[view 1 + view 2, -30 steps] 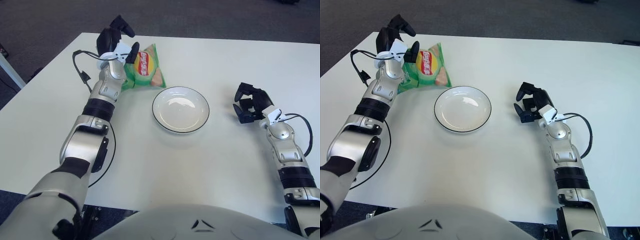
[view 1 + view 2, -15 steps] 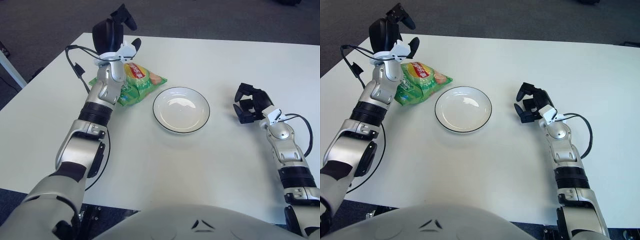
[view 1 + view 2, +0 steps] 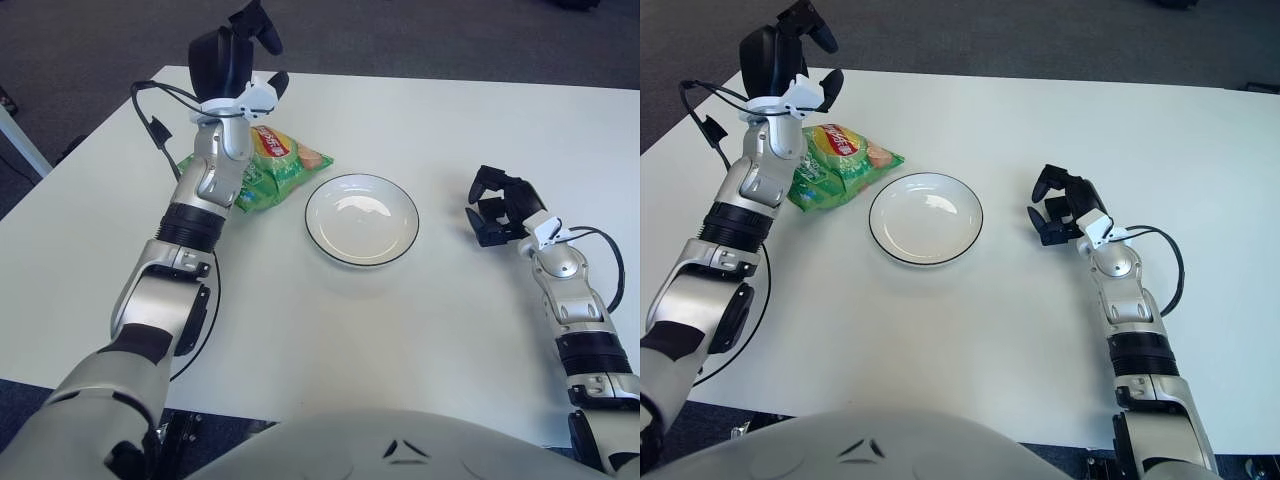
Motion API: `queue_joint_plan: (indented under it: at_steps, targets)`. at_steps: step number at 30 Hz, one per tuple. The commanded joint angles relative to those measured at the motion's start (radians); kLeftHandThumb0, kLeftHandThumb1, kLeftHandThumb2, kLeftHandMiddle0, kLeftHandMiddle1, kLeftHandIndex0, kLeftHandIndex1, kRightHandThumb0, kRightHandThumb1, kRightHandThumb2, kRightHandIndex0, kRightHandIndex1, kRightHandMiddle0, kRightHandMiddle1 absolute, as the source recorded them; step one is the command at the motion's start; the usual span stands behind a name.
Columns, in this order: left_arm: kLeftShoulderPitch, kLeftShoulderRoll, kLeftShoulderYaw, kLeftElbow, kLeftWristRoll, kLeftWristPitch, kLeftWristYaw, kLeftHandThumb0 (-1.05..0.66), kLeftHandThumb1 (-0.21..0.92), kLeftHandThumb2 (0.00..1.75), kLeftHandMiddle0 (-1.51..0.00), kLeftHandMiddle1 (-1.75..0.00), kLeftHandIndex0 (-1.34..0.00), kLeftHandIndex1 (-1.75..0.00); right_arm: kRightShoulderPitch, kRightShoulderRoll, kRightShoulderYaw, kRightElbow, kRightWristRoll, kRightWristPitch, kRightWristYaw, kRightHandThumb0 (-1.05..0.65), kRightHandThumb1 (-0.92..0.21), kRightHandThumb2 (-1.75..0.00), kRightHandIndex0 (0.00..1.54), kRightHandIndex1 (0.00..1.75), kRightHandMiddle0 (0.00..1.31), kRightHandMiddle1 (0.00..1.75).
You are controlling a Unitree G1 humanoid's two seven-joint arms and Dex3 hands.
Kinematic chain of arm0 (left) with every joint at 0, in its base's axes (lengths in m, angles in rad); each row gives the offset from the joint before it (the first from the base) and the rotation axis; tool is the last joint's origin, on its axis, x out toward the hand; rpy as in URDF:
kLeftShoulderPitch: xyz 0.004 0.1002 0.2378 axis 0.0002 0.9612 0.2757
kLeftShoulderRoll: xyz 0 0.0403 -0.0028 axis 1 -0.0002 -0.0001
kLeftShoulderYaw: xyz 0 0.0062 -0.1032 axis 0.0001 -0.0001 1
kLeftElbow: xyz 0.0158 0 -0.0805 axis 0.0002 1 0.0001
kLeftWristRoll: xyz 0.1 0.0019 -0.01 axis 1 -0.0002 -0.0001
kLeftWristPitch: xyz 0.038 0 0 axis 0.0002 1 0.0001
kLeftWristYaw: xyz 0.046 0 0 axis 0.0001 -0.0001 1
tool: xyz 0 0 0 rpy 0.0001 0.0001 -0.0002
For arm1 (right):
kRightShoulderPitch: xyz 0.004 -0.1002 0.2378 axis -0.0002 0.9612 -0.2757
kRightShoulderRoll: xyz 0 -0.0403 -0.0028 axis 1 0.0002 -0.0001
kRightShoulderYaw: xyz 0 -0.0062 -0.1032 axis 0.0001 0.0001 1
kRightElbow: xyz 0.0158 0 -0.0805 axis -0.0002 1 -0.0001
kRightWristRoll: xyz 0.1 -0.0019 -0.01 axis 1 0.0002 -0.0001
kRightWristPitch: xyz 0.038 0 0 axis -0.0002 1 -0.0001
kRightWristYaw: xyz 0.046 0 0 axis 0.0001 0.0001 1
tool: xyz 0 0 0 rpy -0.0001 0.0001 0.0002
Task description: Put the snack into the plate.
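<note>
A green snack bag point(image 3: 275, 168) with a red and yellow logo lies flat on the white table point(image 3: 420, 120), just left of the plate. The white plate point(image 3: 362, 219) with a dark rim sits at the table's middle and holds nothing. My left hand point(image 3: 240, 55) is raised above the bag's far left side, fingers curled, holding nothing; its forearm covers the bag's left part. My right hand point(image 3: 500, 205) shows to the right of the plate with its fingers curled and nothing in them.
A black cable point(image 3: 155, 125) loops beside my left forearm. The table's far edge runs just behind my left hand, with dark carpet point(image 3: 420, 40) beyond. Bare tabletop stretches in front of the plate.
The snack bag dropped from upright to flat beside the plate. My left hand then rose higher. The right hand has not moved.
</note>
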Motion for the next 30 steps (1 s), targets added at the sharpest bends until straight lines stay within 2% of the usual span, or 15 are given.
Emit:
queue_joint_plan:
  at_steps: [1, 6, 9, 11, 14, 16, 18, 20, 21, 22, 23, 25, 26, 29, 30]
  targets:
    - [0.013, 0.041, -0.027, 0.011, 0.047, -0.021, -0.017, -0.58, 0.08, 1.61, -1.32, -1.75, -0.81, -1.75, 0.095, 0.017, 0.049, 0.099, -0.043, 0.074, 0.034, -0.50, -0.28, -1.36, 1.25, 1.75, 0.65, 1.75]
    - [0.011, 0.090, -0.070, 0.012, 0.083, -0.044, -0.102, -0.58, 0.08, 1.60, -1.32, -1.75, -0.81, -1.75, 0.099, 0.013, 0.048, 0.096, -0.042, 0.063, 0.038, -0.50, -0.28, -1.36, 1.27, 1.75, 0.65, 1.75]
    - [0.021, 0.100, -0.080, -0.019, 0.086, 0.008, -0.203, -0.58, 0.08, 1.60, -1.29, -1.75, -0.81, -1.75, 0.100, 0.014, 0.047, 0.095, -0.036, 0.067, 0.043, -0.50, -0.28, -1.36, 1.28, 1.75, 0.65, 1.75]
    - [0.027, 0.101, -0.081, -0.041, 0.090, 0.044, -0.258, -0.24, -0.03, 1.69, -1.07, -1.67, -0.78, -1.75, 0.100, 0.014, 0.046, 0.093, -0.035, 0.071, 0.044, -0.50, -0.28, -1.36, 1.29, 1.75, 0.65, 1.75]
    - [0.038, 0.100, -0.086, -0.079, 0.109, 0.102, -0.316, -0.08, -0.06, 1.73, -0.93, -1.71, -0.73, -1.75, 0.102, 0.013, 0.046, 0.089, -0.034, 0.080, 0.045, -0.50, -0.28, -1.36, 1.28, 1.75, 0.65, 1.75]
    - [0.047, 0.098, -0.092, -0.105, 0.131, 0.147, -0.345, -0.04, -0.02, 1.67, -0.88, -1.73, -0.71, -1.67, 0.102, 0.012, 0.046, 0.087, -0.036, 0.087, 0.045, -0.50, -0.28, -1.36, 1.26, 1.75, 0.65, 1.75]
    - [0.061, 0.091, -0.111, -0.141, 0.185, 0.227, -0.384, -0.03, 0.12, 1.51, -0.77, -1.74, -0.60, -1.64, 0.103, 0.007, 0.053, 0.083, -0.058, 0.085, 0.029, -0.50, -0.28, -1.36, 1.26, 1.75, 0.65, 1.75]
    - [0.067, 0.089, -0.127, -0.167, 0.226, 0.289, -0.428, -0.02, 0.41, 1.17, -0.56, -1.74, -0.39, -1.64, 0.104, 0.005, 0.057, 0.080, -0.071, 0.088, 0.020, -0.50, -0.28, -1.36, 1.26, 1.75, 0.65, 1.75]
    - [0.068, 0.091, -0.136, -0.178, 0.243, 0.314, -0.457, -0.01, 0.48, 1.09, -0.52, -1.74, -0.34, -1.63, 0.104, 0.005, 0.058, 0.079, -0.072, 0.091, 0.020, -0.50, -0.28, -1.36, 1.26, 1.75, 0.65, 1.75]
    - [0.070, 0.092, -0.142, -0.188, 0.256, 0.333, -0.478, -0.14, 0.52, 1.04, -0.44, -1.67, -0.27, -1.57, 0.104, 0.005, 0.058, 0.078, -0.073, 0.093, 0.019, -0.50, -0.28, -1.36, 1.26, 1.75, 0.65, 1.75]
    - [0.073, 0.096, -0.150, -0.197, 0.273, 0.354, -0.503, -0.41, 0.61, 0.92, -0.30, -1.50, -0.14, -1.43, 0.104, 0.006, 0.058, 0.076, -0.074, 0.095, 0.018, -0.50, -0.28, -1.36, 1.26, 1.75, 0.65, 1.75]
    - [0.081, 0.105, -0.165, -0.210, 0.303, 0.383, -0.540, -0.56, 0.67, 0.84, -0.22, -1.29, -0.07, -1.28, 0.104, 0.009, 0.058, 0.073, -0.074, 0.097, 0.019, -0.50, -0.28, -1.36, 1.27, 1.75, 0.65, 1.75]
    - [0.086, 0.109, -0.172, -0.215, 0.316, 0.394, -0.555, -0.63, 0.73, 0.77, -0.17, -1.10, -0.05, -1.17, 0.104, 0.010, 0.057, 0.072, -0.074, 0.097, 0.020, -0.50, -0.28, -1.36, 1.28, 1.75, 0.65, 1.75]
    - [0.100, 0.117, -0.181, -0.224, 0.342, 0.413, -0.575, -0.72, 0.80, 0.65, -0.12, -0.86, -0.02, -1.02, 0.104, 0.012, 0.055, 0.073, -0.073, 0.091, 0.021, -0.50, -0.27, -1.37, 1.28, 1.75, 0.65, 1.75]
    - [0.102, 0.118, -0.183, -0.226, 0.350, 0.419, -0.581, -0.78, 0.86, 0.57, -0.09, -0.73, -0.01, -0.91, 0.105, 0.012, 0.055, 0.073, -0.073, 0.089, 0.022, -0.50, -0.27, -1.37, 1.29, 1.75, 0.65, 1.75]
